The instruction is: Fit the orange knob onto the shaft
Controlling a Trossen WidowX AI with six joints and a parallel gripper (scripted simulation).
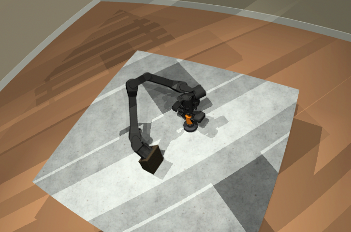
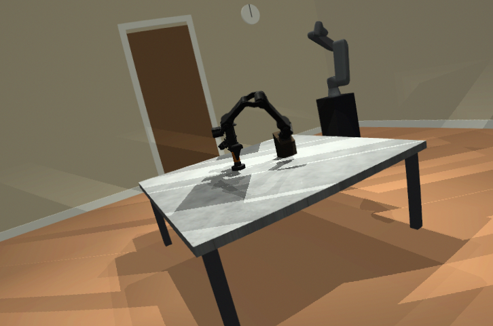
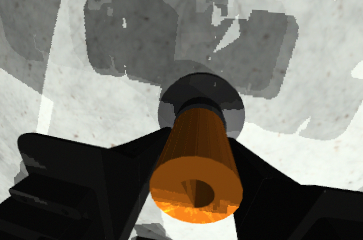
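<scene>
The orange knob point(image 1: 189, 120) point(image 2: 235, 156) point(image 3: 194, 145) stands upright between the fingers, directly over the round dark pedestal point(image 1: 190, 129) point(image 2: 238, 167) point(image 3: 201, 86). In the wrist view its top face shows a hole with a flat side. A dark band shows between the knob's lower end and the pedestal disc, so the knob does not visibly rest on the disc. The shaft's flat side is hidden. My gripper point(image 1: 188, 116) point(image 2: 235, 153) point(image 3: 198, 137) is shut on the knob, pointing down.
The arm's brown base block point(image 1: 152, 161) point(image 2: 285, 146) stands on the grey table point(image 1: 112, 191) point(image 2: 278, 207). The arm arches from it to the knob. Shadows and bright streaks cross the tabletop. Another grey arm point(image 2: 341, 63) stands on a black stand beyond the table.
</scene>
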